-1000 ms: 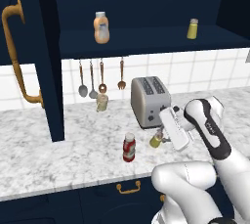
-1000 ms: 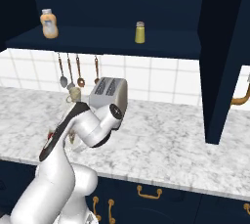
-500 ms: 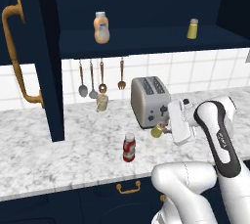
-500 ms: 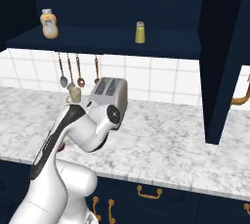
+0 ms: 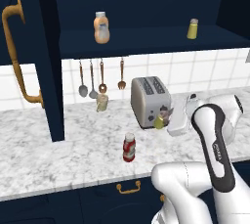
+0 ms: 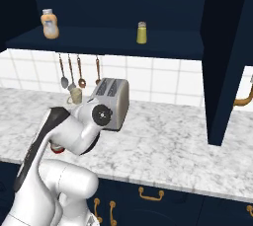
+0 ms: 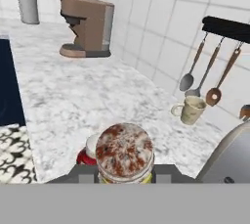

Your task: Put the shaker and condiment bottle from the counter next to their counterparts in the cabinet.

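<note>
- The gripper point(image 5: 163, 120) is closed on the shaker point(image 5: 159, 122), holding it off the counter point(image 5: 73, 154) just in front of the toaster point(image 5: 149, 100); the jaws stand only as far apart as the shaker's body is wide.
- In the hand view the shaker's speckled cap point(image 7: 124, 150) sits between the dark finger tips, which suggests the grip is on the body below the cap, holding it tilted, its cap leaning toward the hand.
- The condiment bottle point(image 5: 129, 147) stands upright on the counter, nearer and to the left of the toaster, apart from the hand; it waits its turn, I judge.
- The cabinet point(image 5: 146, 37) is open, its door point(image 5: 29, 61) swung to the left, so the shelf is free to reach.
- On that shelf the twin shaker point(image 5: 193, 28) stands at the right and the peach-orange bottle point(image 5: 101, 27) at the left; the held shaker belongs beside its twin.
- A cream mug point(image 5: 101, 102) sits under the hanging utensils point(image 5: 100, 76), left of the toaster, out of the lifting path.
- The fingers themselves are poorly seen from the base, probably hidden behind the white wrist.
</note>
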Robot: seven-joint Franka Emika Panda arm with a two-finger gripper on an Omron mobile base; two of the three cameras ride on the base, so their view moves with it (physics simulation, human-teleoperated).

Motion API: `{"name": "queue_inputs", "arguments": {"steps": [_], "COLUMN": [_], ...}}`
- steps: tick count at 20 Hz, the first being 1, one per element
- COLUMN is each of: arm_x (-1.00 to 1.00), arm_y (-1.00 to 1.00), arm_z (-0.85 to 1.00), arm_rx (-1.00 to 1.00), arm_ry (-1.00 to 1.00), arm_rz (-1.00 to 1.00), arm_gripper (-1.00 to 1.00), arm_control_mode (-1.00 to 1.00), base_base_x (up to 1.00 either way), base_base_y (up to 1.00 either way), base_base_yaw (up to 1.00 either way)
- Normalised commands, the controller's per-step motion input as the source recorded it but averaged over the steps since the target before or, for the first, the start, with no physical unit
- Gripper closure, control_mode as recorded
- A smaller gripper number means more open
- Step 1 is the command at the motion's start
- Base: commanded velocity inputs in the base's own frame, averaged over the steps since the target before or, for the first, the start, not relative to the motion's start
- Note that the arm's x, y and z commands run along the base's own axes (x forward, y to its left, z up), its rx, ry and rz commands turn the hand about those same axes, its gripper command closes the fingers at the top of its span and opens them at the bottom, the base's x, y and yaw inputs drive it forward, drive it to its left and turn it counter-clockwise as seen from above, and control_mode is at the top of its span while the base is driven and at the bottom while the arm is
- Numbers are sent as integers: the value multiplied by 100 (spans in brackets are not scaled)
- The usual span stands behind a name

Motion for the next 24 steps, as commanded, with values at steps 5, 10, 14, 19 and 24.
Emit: {"name": "queue_inputs", "arguments": {"steps": [5, 10, 14, 19, 24], "arm_x": [0, 0, 0, -1, -12], "arm_y": [-21, -26, -23, -22, -24], "arm_z": [36, 39, 49, 51, 40], "arm_rx": [0, 0, 0, 0, 0], "arm_ry": [19, 22, 16, 4, 0], "arm_rz": [-30, -26, -25, -23, -20], "arm_gripper": [100, 100, 100, 100, 100], "arm_control_mode": [-100, -100, -100, -100, -100], "base_base_x": [0, 0, 0, 0, 0], "base_base_y": [0, 0, 0, 0, 0], "base_base_yaw": [0, 0, 0, 0, 0]}}
